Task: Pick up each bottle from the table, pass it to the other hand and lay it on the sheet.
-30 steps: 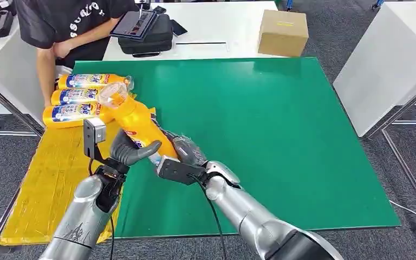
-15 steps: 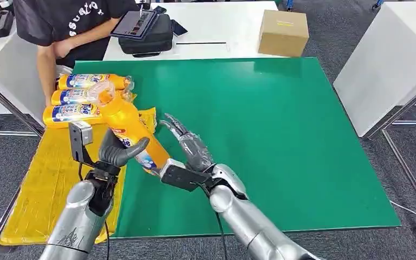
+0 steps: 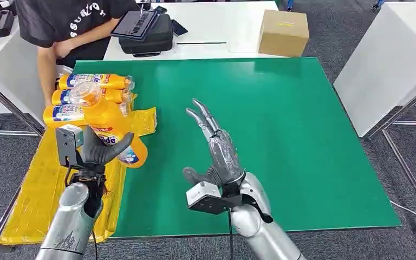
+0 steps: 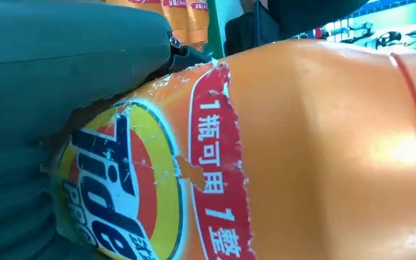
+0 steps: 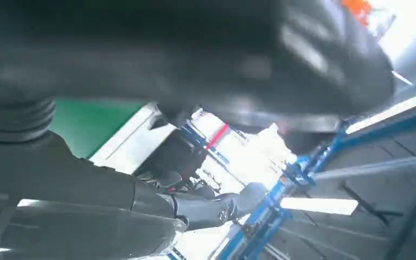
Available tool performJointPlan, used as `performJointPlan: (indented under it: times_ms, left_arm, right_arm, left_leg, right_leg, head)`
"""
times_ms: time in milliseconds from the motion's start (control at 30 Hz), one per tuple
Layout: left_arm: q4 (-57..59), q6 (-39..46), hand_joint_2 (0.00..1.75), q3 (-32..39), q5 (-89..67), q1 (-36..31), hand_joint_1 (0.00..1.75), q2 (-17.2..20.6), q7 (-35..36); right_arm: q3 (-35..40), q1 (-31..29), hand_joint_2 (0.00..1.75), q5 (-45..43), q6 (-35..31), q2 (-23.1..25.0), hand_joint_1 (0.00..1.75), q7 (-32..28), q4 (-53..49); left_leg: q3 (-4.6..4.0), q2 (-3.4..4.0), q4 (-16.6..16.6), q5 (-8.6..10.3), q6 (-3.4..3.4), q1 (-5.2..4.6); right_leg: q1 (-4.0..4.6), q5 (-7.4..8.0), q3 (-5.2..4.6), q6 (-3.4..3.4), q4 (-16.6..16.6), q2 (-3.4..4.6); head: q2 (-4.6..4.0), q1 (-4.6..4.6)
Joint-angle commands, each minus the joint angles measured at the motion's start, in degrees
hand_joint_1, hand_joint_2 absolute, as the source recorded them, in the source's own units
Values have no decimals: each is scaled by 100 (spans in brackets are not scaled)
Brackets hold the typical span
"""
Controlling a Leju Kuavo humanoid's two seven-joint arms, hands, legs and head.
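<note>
Over the left edge of the green surface [image 3: 281, 135], my left hand [image 3: 102, 150] grips an orange bottle [image 3: 104, 124] around its lower body, thumb curled across the label. The bottle is held off the surface, tilted, with its clear cap end pointing away from me toward the far-left corner, and its base hangs above the seam where the green meets the yellow sheet [image 3: 43, 184]. From the left wrist camera the bottle [image 4: 303, 151] sits right against my thumb [image 4: 70, 59]; its red and yellow label, scuffed and torn at the edge, is close to the lens. My right hand [image 3: 219, 154] is over the green surface near its near edge, well apart from the bottle, holding nothing, with the fingers stretched out straight and spread and pointing toward the far edge. The yellow sheet drapes over the left edge of the surface, and at its far end three more orange bottles [image 3: 86, 96] lie on their sides in a row, touching one another, just beyond the cap of the one I hold. A person in a dark shirt [image 3: 65, 21] sits beyond the far-left corner. On the white table past the far edge rest a black bag [image 3: 151, 38] with a tablet [image 3: 134, 24] on top, and a cardboard box [image 3: 283, 32].
</note>
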Motion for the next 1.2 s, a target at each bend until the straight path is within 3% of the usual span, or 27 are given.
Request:
performJointPlan:
  times_ms: [33, 200, 400, 567, 600, 867, 1200]
  left_arm:
    - [49, 11, 175, 131, -54, -197, 175, -6, 0]
    - [44, 156, 175, 140, -196, -200, 175, -5, -19]
    - [410, 2284, 175, 534, -2751, -770, 175, 143, 1]
    - [834, 3106, 175, 539, -4346, -836, 175, 423, 146]
    - [910, 3253, 175, 517, -4683, -834, 175, 431, 231]
    - [2416, 4188, 175, 408, -6642, -1435, 175, 623, 676]
    - [3345, 4273, 175, 283, -7991, -1821, 175, 710, 796]
  right_arm:
    - [40, 38, 0, -8, -9, -316, 0, 33, -402]
    - [6, 55, 0, 45, -101, -301, 0, 10, -420]
    - [-28, 154, 0, 421, -788, -548, 0, 181, -683]
    - [-67, 283, 0, 1114, -1114, -631, 0, 453, -452]
    - [-105, 340, 175, 1307, -1182, -628, 0, 570, -459]
    - [-267, 530, 175, 1551, -1448, -799, 0, 789, -493]
    - [-143, 442, 175, 1481, -1521, -911, 0, 759, -260]
  left_leg:
    - [18, 3, 3, -8, -5, 5]
    - [23, -3, 2, -10, -6, 6]
    - [19, -12, 7, -9, -7, 9]
    - [30, 2, -6, -4, -9, 5]
    - [38, -2, -7, -6, -10, 8]
    - [16, -13, -4, 0, -4, 7]
    - [24, -1, -4, -4, -6, 10]
  right_leg:
    - [8, -6, 23, -20, -3, -6]
    - [10, -10, 30, -24, -4, -13]
    - [13, -12, 30, -25, -1, -22]
    - [9, -6, 31, -26, -7, -8]
    - [13, -7, 41, -30, -10, -12]
    - [5, -6, 22, -16, -5, -20]
    - [11, -6, 27, -20, -6, -8]
  head:
    - [2, 0]
    - [0, 0]
    - [0, 0]
    - [0, 0]
    - [2, 0]
    - [0, 2]
    - [2, 2]
